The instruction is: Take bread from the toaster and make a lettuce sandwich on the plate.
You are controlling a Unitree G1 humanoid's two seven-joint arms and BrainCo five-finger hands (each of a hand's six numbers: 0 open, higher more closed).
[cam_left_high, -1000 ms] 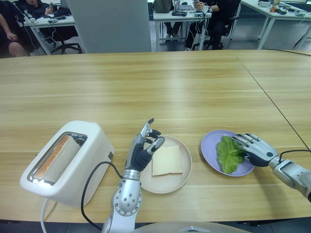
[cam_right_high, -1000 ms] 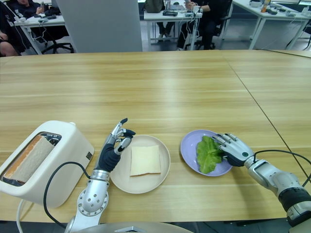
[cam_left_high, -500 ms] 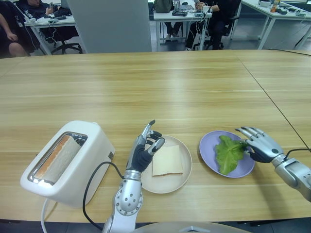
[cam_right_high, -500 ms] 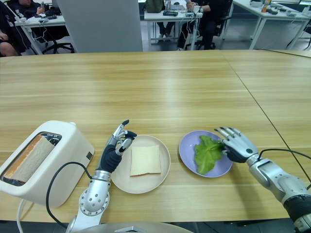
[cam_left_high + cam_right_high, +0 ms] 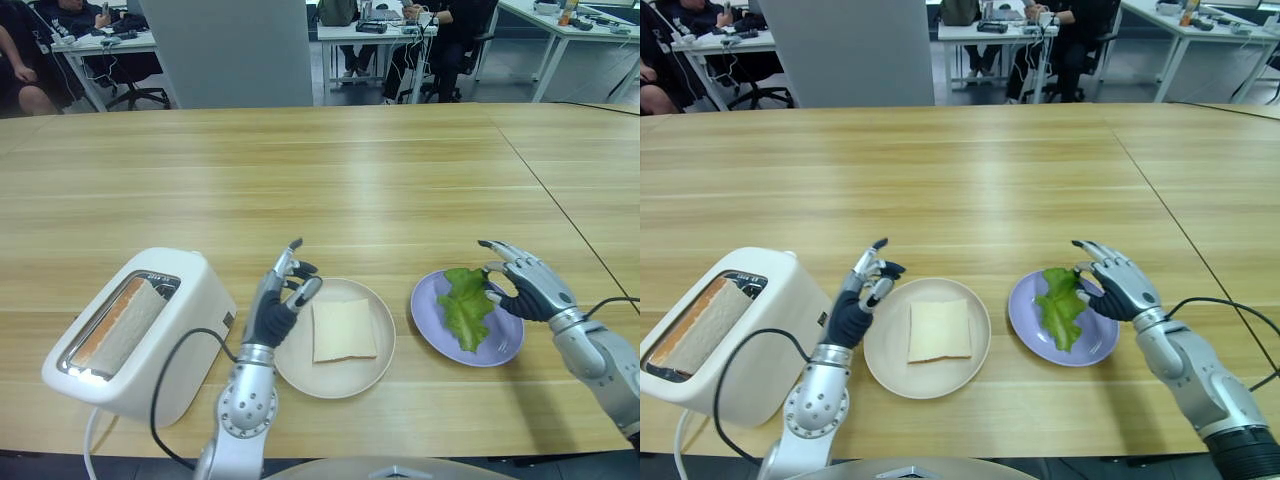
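Right hand point(image 5: 527, 290) pinches the lettuce point(image 5: 463, 308) by its edge, leaf partly raised over purple plate point(image 5: 505, 345). Left hand point(image 5: 280, 305) is empty with fingers loosely apart, beside beige plate point(image 5: 300, 370) holding bread point(image 5: 343, 330). Another slice point(image 5: 120, 325) sits in toaster point(image 5: 190, 300) on table point(image 5: 350, 180).

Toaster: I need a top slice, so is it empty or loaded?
Loaded: bread sits in the toaster slot; a second slice lies on the beige plate.
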